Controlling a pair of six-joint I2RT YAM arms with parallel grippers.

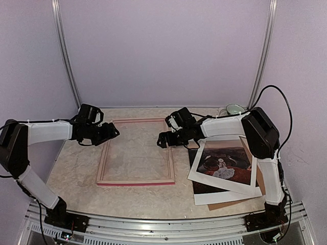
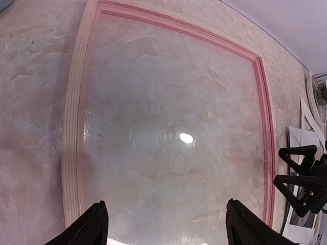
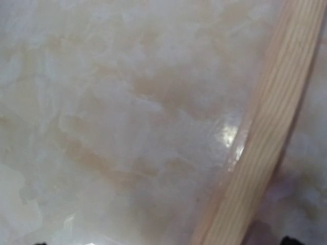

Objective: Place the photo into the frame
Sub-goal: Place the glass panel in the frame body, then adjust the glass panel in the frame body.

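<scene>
We count two claws, one frame, one photo, one black sheet, one brown board and one small dish.

The frame (image 1: 103, 158) lies flat on the marbled surface (image 1: 76, 178), left of centre, with its pale wood back turned up and pink showing along the edges. Inside its four rails sits one clear pane (image 2: 173, 102). The veined stone shows through it, and it carries a bright spot of glare.

The photo (image 1: 225, 163) lies outside the frame, just to its right and near the right arm. It is tilted out of line with the rails and face up, a dark reddish picture with a small white figure and a white border. It tops a loose stack of three, with the white-edged black sheet (image 1: 219, 196) under it and the brown board (image 1: 230, 205) at the bottom, peeking out at the near edge.

The left claw (image 1: 110, 131) hangs over the frame's far left corner. Its fingers are spread wide with only the pane in sight between them. The right claw (image 1: 162, 140) hangs over the right rail near the far corner, and its fingers are also spread, pinching nothing. The left one is clear of the wood, but we cannot tell whether the right one touches it.

The pale green dish (image 1: 235, 108) stands at the far right corner, and we cannot see what is in it.
</scene>
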